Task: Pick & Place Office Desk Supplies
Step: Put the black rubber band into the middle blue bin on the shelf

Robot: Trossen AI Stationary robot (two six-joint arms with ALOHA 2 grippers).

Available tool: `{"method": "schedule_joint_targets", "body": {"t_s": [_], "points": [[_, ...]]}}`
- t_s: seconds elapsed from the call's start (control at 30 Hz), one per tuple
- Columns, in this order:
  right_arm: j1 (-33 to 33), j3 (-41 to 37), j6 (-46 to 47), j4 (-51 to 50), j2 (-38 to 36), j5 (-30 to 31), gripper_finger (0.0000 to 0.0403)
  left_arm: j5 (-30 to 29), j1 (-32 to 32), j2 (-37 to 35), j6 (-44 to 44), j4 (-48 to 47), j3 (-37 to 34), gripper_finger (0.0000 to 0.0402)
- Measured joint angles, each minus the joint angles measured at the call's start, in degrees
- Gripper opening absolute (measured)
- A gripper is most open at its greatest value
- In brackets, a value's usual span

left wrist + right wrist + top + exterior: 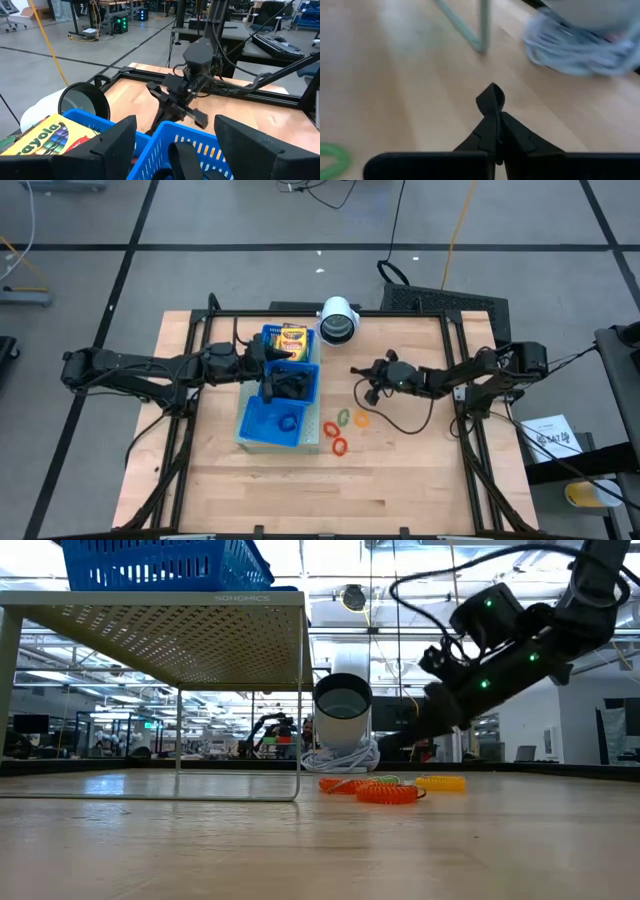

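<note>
The blue tray (252, 430) stands on a raised mesh rack (180, 620). It holds a yellow-and-green crayon box (291, 337), black clips (292, 386) and a ring (286, 422). My left gripper (272, 366) hovers open over the tray's middle, its fingers (117, 142) on either side of the rim. Red, green and orange rings (342, 428) lie on the wood right of the tray. My right gripper (360, 376) is between these rings and the white cylinder (338, 321), shut on a small black clip (491, 100). My right gripper pinches the small black clip between its two shut fingers (512, 135). The clip's looped end (491, 96) sticks out past the fingertips. The fingers come from the table's right side and slant down. The clip is held above the wood.
The white cylinder (343, 710) stands on a coil of pale cord (340, 756) at the table's far edge, close to my right gripper. A rack leg (482, 30) is just ahead of it. Bare wood lies toward the near edge (330, 500).
</note>
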Motion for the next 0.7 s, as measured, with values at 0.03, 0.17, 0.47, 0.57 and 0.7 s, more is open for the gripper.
{"method": "schedule_joint_targets", "body": {"t_s": [0.03,0.17,0.47,0.57,0.7], "points": [[0.3,0.0,-0.6,0.9,0.0,-1.3,0.0005,0.0,0.0,0.0,0.0,0.0,0.0,0.0271],[1.2,0.0,-2.3,3.7,-1.7,-7.3,0.0003,0.0,0.0,0.0,0.4,0.0,0.0,0.0271],[3.3,-0.5,-3.5,3.7,-15.5,-14.7,0.0005,0.0,0.0,0.0,0.4,0.1,0.0,0.0271],[4.6,-2.1,-3.8,3.6,-20.8,-14.8,0.0005,0.0,0.0,0.0,0.4,0.2,0.0,0.0271],[6.4,-5.1,-4.3,3.7,-28.1,-14.8,0.0005,0.0,0.0,0.0,0.4,0.3,0.0,0.0271]]}}
